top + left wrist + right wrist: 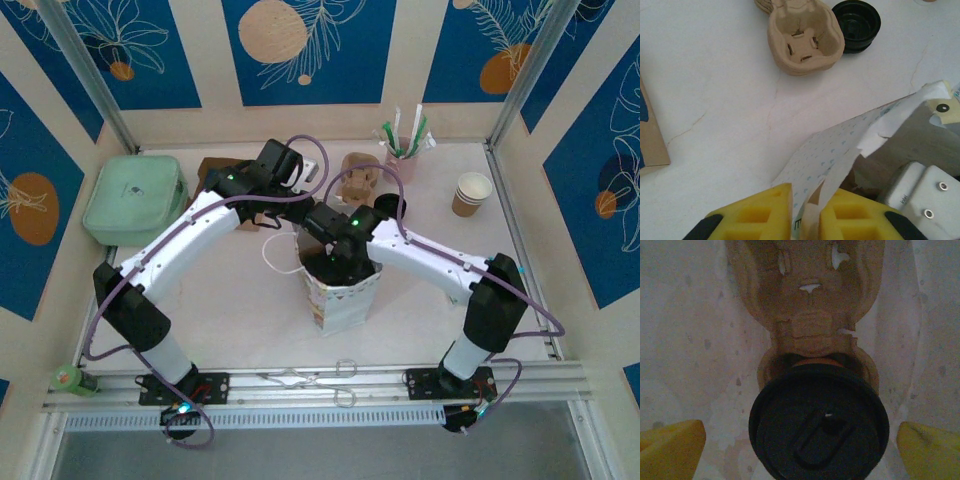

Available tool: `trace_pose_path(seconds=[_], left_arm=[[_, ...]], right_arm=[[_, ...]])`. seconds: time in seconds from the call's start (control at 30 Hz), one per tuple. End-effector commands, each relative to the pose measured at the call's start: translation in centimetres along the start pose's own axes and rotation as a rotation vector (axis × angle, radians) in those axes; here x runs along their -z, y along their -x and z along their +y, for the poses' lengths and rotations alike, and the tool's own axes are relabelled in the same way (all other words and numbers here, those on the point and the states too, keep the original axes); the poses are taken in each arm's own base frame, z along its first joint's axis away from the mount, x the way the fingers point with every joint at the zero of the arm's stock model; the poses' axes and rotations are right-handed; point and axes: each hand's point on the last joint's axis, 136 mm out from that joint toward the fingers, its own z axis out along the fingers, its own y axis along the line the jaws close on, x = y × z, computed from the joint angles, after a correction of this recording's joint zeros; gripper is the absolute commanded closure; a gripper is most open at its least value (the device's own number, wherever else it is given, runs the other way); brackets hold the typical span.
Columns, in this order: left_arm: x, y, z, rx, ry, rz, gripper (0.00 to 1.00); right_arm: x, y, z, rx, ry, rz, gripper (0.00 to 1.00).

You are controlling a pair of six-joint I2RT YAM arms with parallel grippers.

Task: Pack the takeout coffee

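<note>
Left gripper: pinched on paper bag rim, table centre. Takeout coffee: lidded, inside bag, seated in pulp carrier. Right gripper: spread wide, straddling lid, apart from it. Step: likely cup released; next, right arm lifts straight out, clearing rim.

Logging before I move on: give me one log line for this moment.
left tool: pinching bag rim | right tool: open, inside bag above cup | cup: lid on, seated in carrier
</note>
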Motion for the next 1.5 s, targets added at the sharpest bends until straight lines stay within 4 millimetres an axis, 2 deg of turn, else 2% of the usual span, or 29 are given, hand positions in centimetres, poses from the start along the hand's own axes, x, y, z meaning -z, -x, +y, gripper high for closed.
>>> trace_pose_path(seconds=[0.0,0.2,0.5,0.97,1.47], left_arm=[[1.1,0.3,-0.3,-0.006,0.001,-0.027,0.77],[1.1,0.5,-0.4,-0.004,-0.004,-0.038,0.67],[1.8,1.2,-0.7,-0.002,-0.016,-0.059,0.40],[4.2,2.6,-1.6,0.002,-0.062,-0.125,0.22],[7.7,3.7,-2.2,0.008,-0.098,-0.213,0.16]], right_arm=[[2.1,-0.1,0.0,0.025,-0.004,-0.023,0.01],[4.6,0.8,-0.1,0.049,-0.027,-0.077,0.01],[7.9,1.2,0.4,0.067,0.011,-0.147,0.01],[12.3,1.5,1.8,0.134,0.064,-0.261,0.01],[14.9,1.9,1.4,0.137,0.090,-0.359,0.01]])
